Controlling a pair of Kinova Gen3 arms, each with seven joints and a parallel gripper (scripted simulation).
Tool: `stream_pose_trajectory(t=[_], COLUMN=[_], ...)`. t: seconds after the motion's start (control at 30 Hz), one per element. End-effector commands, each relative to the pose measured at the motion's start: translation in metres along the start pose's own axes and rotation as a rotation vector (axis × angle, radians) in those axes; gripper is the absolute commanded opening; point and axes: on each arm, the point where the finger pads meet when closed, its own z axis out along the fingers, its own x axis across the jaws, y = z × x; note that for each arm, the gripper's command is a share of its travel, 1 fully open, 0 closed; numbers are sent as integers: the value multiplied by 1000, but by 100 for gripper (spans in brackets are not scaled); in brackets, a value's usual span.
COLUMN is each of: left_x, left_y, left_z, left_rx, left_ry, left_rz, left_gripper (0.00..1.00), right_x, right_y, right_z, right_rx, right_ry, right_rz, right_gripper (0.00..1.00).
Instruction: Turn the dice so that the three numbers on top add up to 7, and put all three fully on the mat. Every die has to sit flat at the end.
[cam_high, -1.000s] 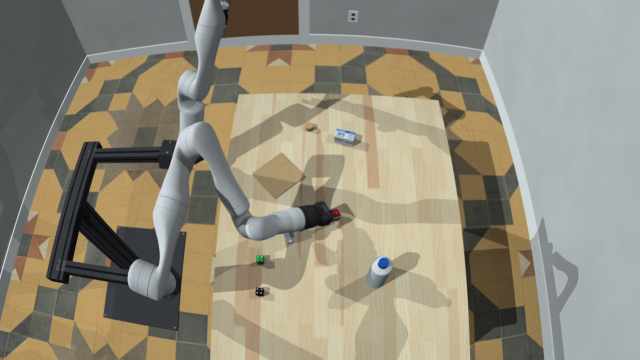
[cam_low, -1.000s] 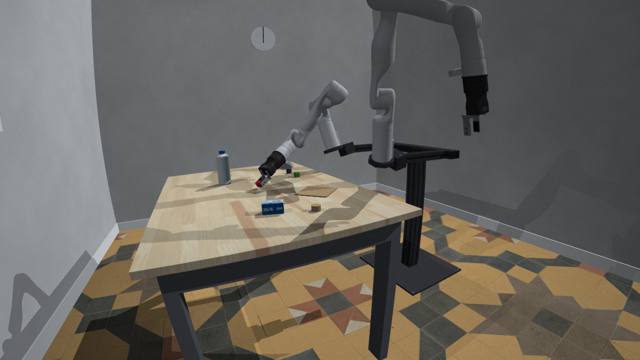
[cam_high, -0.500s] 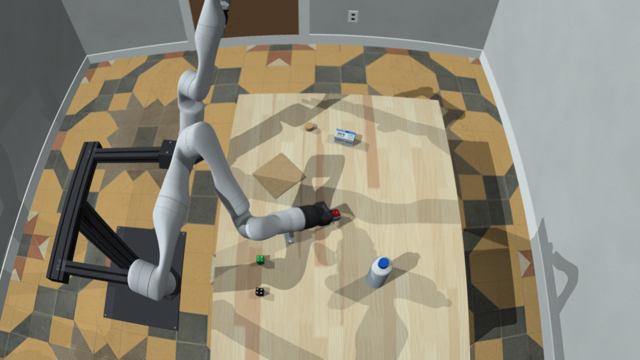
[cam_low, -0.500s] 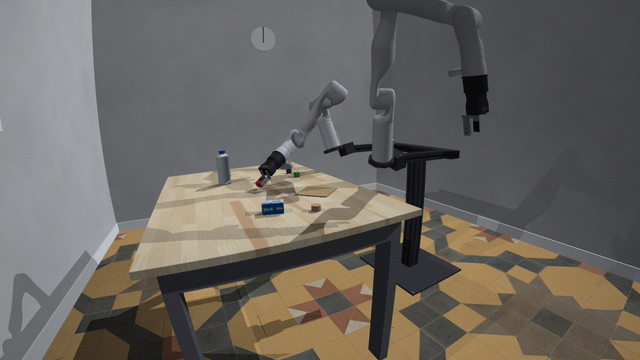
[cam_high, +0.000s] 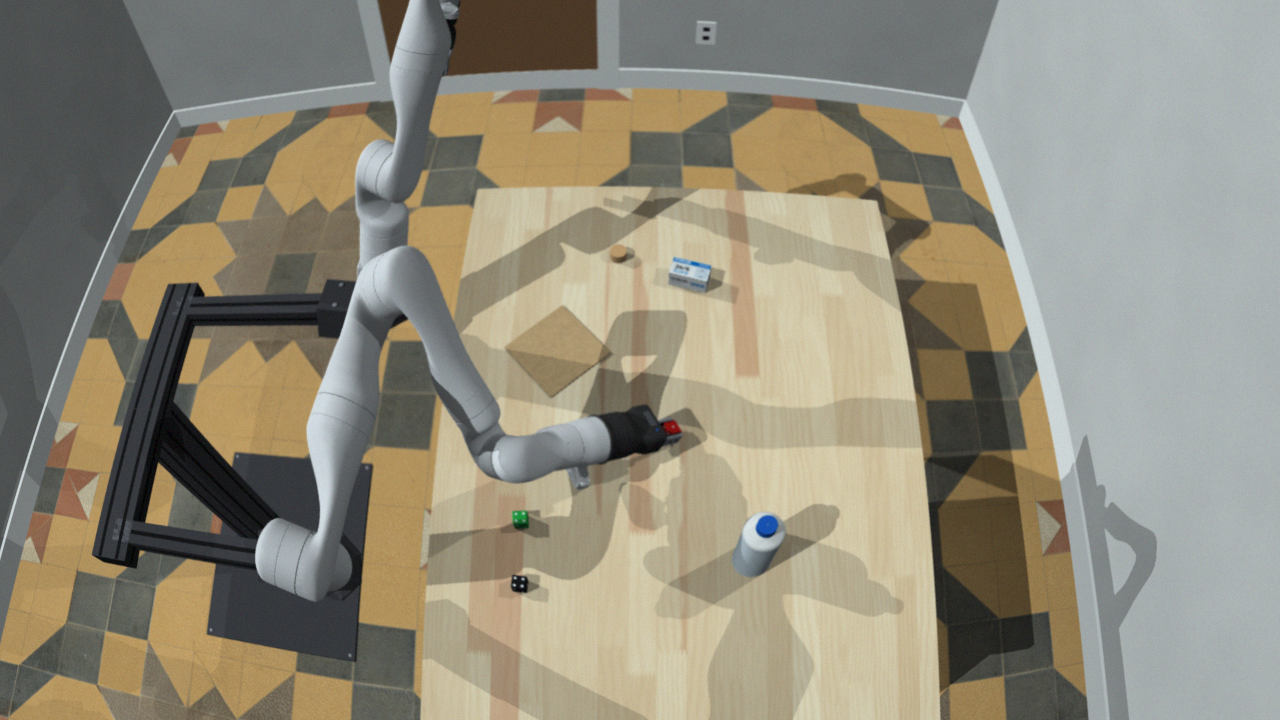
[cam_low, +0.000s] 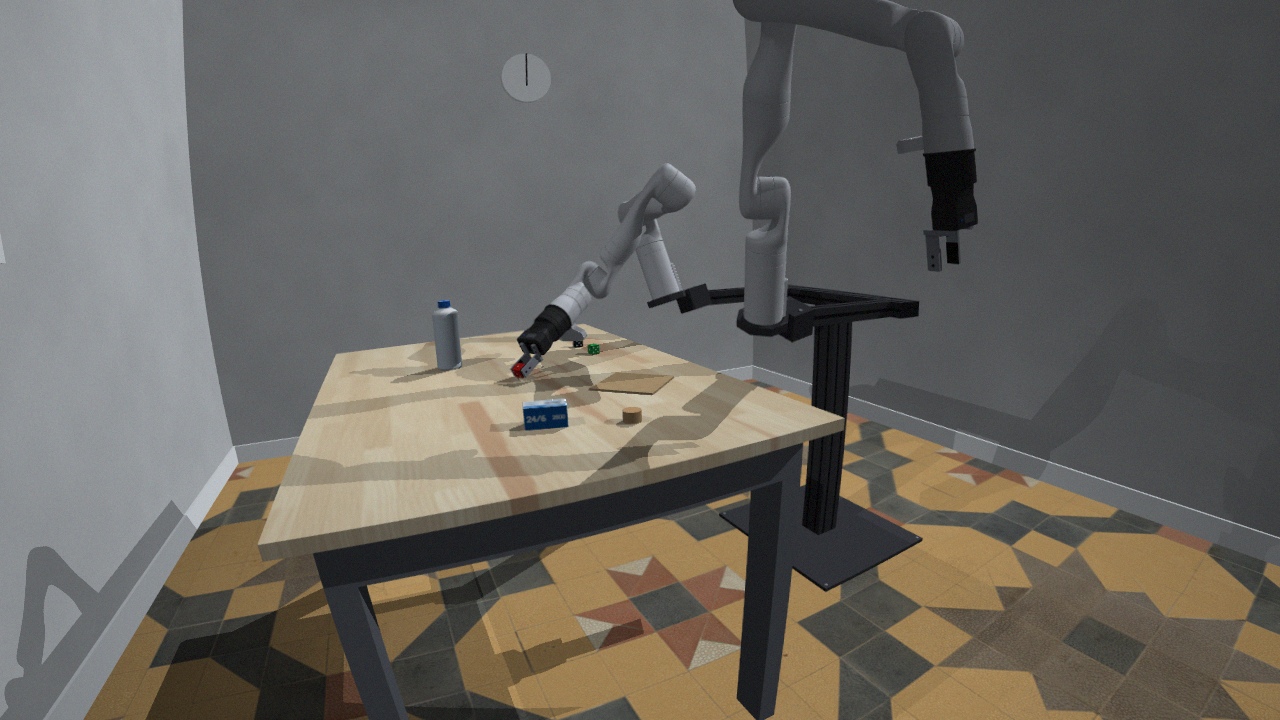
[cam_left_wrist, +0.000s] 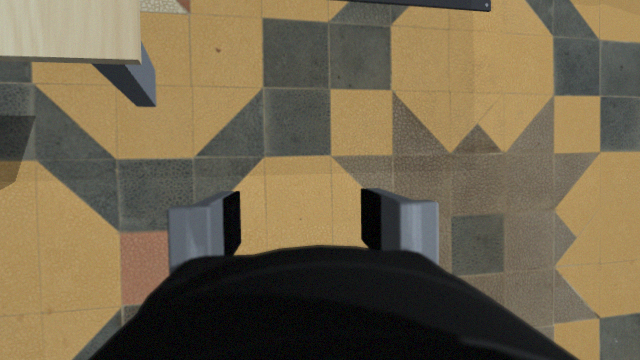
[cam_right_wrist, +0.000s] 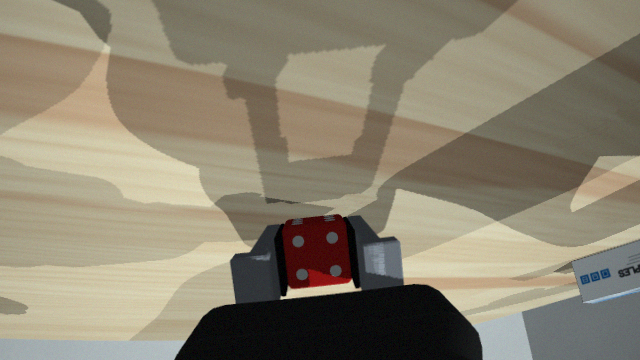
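And here the right arm's black-and-grey claw (cam_high: 671, 431) (cam_low: 528, 365) (cam_right_wrist: 318, 254) is grasping the red cubic die with pale pips (cam_high: 670, 428) (cam_low: 518, 368) (cam_right_wrist: 317, 252), holding it tilted over the pale wooden tabletop (cam_high: 832, 358) (cam_low: 384, 465) (cam_right_wrist: 150, 240); the face towards the wrist camera is showing four! The left arm's claw (cam_low: 943, 250) (cam_left_wrist: 301, 220) is hanging released above the patterned floor, well apart from the action! The green cubic die (cam_high: 520, 519) (cam_low: 593, 349) and the black cubic die (cam_high: 519, 583) (cam_low: 577, 343) are sitting flat on the wood, off the square brown mat (cam_high: 558, 351) (cam_low: 632, 384), while the white bottle with a blue cap (cam_high: 759, 546) (cam_low: 446, 337) is standing upright

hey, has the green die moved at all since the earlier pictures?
No. The green die sits the same way in from the robot-side edge of the table.
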Motion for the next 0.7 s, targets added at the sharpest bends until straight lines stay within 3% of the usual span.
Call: stream_pose_trajectory(t=[0.0,0.67], left_x=[0,0], left_y=[0,0], left_z=[-1,-1], left_rx=[-2,-2], left_ry=[0,0], left_rz=[0,0], left_gripper=[100,100], right_x=[0,0], right_y=[1,-4], right_z=[0,3], right_rx=[-2,-2], right_ry=[0,0], right_rz=[1,1], right_gripper=[49,49])
